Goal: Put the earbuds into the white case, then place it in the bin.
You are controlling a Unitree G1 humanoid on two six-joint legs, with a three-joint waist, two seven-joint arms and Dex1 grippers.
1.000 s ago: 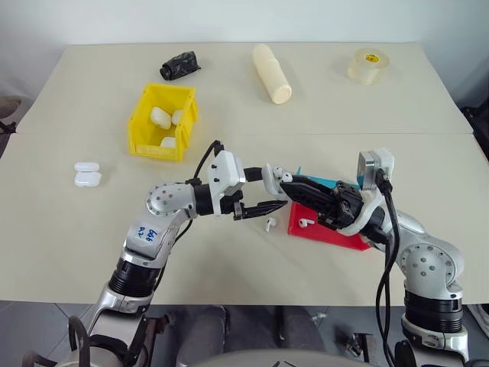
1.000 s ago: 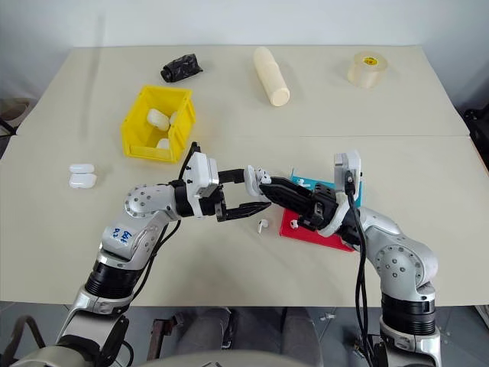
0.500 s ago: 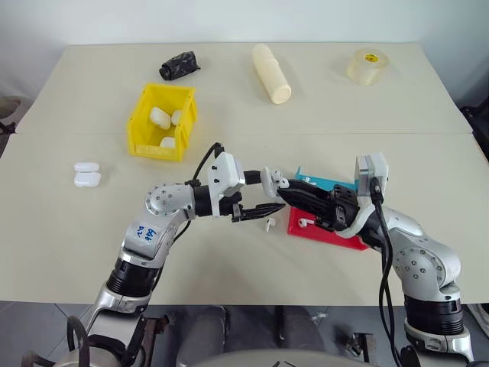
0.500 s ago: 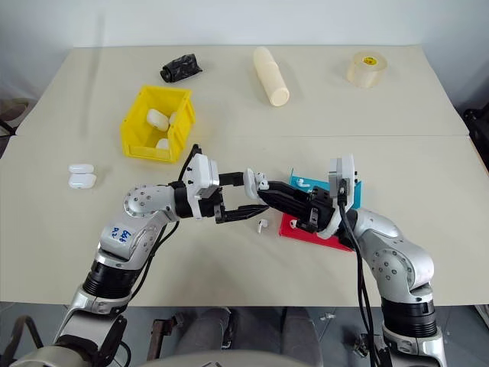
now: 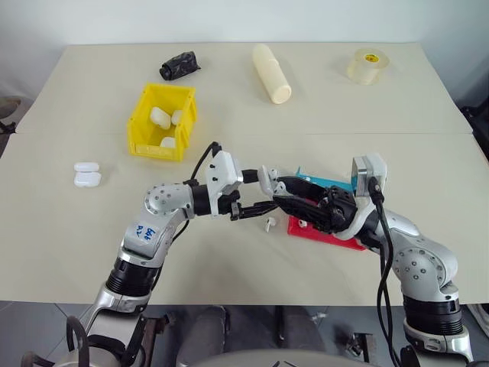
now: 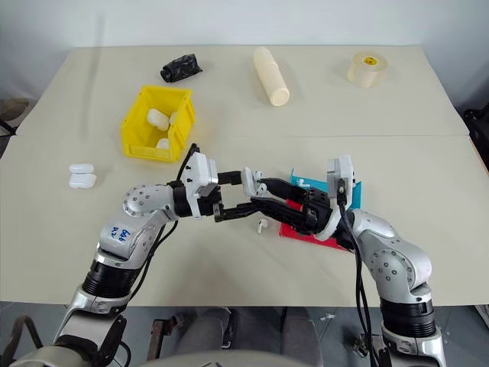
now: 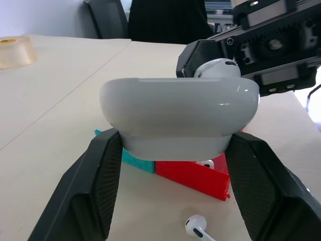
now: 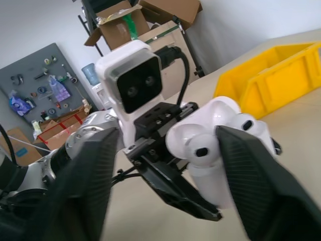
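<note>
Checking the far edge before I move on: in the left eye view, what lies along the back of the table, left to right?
Crumpled black object → cream cylinder → roll of clear tape.

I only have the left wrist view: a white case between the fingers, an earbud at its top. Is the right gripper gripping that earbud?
Observer: No. The right gripper is open, its fingers apart close to the white case that the left gripper holds.
Operator: Where is the bin?
Observer: The yellow bin stands on the table beyond the left arm, with three stored cases in it.
Operator: Any cases outside it?
Observer: One spare case lies open near the table's left edge.
</note>
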